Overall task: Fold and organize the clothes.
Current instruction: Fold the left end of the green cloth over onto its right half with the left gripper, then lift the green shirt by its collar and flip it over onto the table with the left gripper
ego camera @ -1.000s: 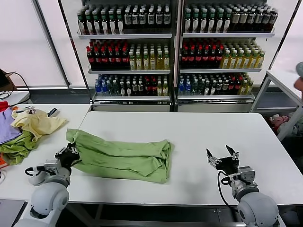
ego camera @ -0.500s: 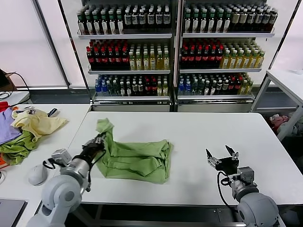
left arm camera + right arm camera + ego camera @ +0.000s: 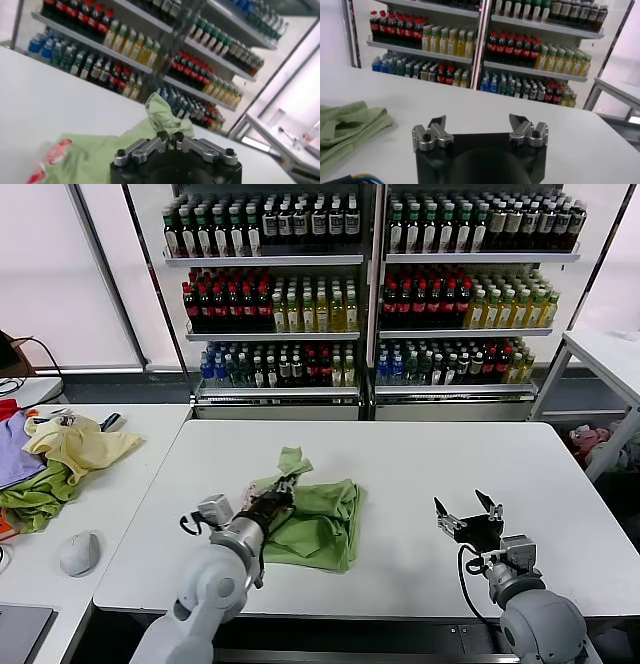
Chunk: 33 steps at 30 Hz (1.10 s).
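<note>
The sage-green shirt point(image 3: 325, 519) lies folded on the white table point(image 3: 420, 454), left of centre. My left gripper point(image 3: 283, 490) is shut on the shirt's left end and holds it lifted over the folded part, with a tuft sticking up above the fingers. In the left wrist view the gripper point(image 3: 170, 136) pinches the green cloth point(image 3: 162, 116), and the red-and-white patch point(image 3: 50, 160) shows on the cloth lying on the table. My right gripper point(image 3: 466, 514) rests open and empty near the table's front right; it also shows in the right wrist view point(image 3: 479, 125).
A side table on the left holds a pale yellow garment point(image 3: 75, 442), a darker olive cloth point(image 3: 35, 496), a purple cloth and a white mouse point(image 3: 78, 552). Shelves of bottles point(image 3: 370, 284) stand behind. Another white table point(image 3: 600, 354) stands at far right.
My left gripper has carried the shirt's left end up and to the right, across the rest of the shirt, making it much shorter. The right arm has not moved.
</note>
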Tool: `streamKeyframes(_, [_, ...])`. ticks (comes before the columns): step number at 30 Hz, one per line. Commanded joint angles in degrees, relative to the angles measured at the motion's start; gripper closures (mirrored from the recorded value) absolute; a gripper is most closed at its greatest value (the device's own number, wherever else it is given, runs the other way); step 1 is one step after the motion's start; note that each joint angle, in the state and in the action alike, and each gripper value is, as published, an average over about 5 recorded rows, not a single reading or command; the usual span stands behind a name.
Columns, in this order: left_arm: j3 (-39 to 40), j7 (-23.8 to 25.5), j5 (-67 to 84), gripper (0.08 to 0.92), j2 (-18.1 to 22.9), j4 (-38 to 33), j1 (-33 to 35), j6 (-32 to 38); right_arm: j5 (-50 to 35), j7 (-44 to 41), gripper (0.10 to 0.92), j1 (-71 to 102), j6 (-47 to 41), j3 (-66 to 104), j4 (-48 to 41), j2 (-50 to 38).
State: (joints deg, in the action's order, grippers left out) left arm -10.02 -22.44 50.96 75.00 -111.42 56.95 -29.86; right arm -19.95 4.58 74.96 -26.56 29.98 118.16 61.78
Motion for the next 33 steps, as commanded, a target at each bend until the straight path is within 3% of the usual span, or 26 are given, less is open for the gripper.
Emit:
streamKeyframes(1, [7.69,1.01,-4.87,0.864,2.64,5.23,-2.78,-1.59,-0.06,-0.04,0.203,-0.23,0.04,-0.03,-0.24,-0.05])
streamKeyframes(6, [7.82,4.15,1.33,0.798,2.07,1.27,-1.12,-2.37,-0.10,-0.07,0.203,-0.21,0.11,0.00,-0.38,-0.17])
streamKeyframes(16, [0.26,6.72,16.14,0.523,-0.40,-7.98,5.01,-0.98,0.04,-0.08,0.203,-0.27,0.34,-0.24,-0.59,0.06])
streamKeyframes(20, [-4.35,5.65,4.97,0.410,-3.33,-5.09,6.81,3.78,0.39,-0.12,0.203,-0.13,0.59,-0.40,-0.54,0.38])
streamKeyframes(26, [-6.76,4.30,-19.38,0.240,-6.36,4.67,8.21,11.97,1.10,-0.14,0.203,0.18,0.81,-0.72,-0.38,0.93])
streamKeyframes(33, [-5.85,3.46,-26.21,0.178,-5.66,12.27,7.98,13.97,1.46,-0.08,0.203,0.60,0.79,-0.63,0.10,1.03])
